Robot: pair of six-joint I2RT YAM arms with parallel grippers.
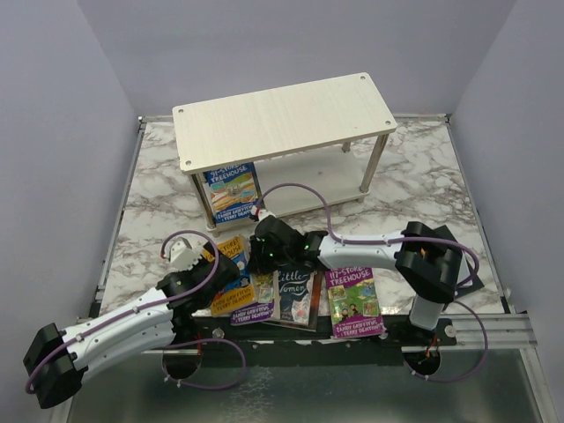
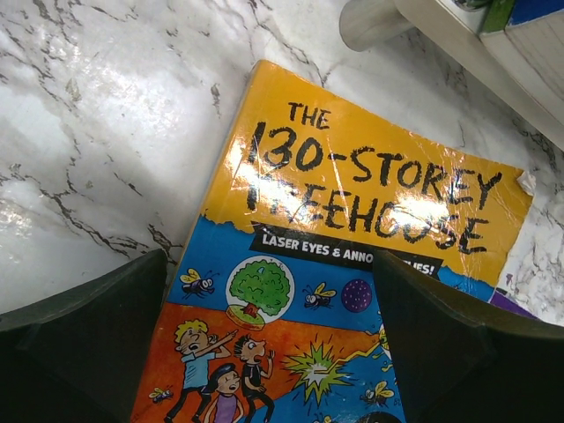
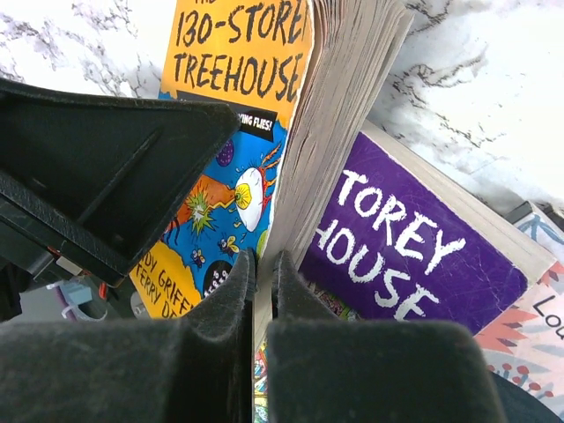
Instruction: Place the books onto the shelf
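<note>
Closest to the arms, books are seen lying on the table (image 1: 423, 207). A purple book (image 1: 352, 300) is laid flat, and the dark Little Women (image 1: 295, 295) is laid beside it. Next to those, an orange book (image 2: 352, 203) is laid partly on a second purple book (image 3: 414, 256).

The left end effector (image 2: 271, 291) is held wide open over the orange book, and nothing is gripped in it. The right end effector (image 3: 263, 269) is pinched shut on the page edge of the orange book, and that edge is tipped up.

Farther back, the shelf (image 1: 282, 115) is seen. One blue book (image 1: 231, 187) is laid flat on its lower board. So one book is judged done, and four are left to be put away.
</note>
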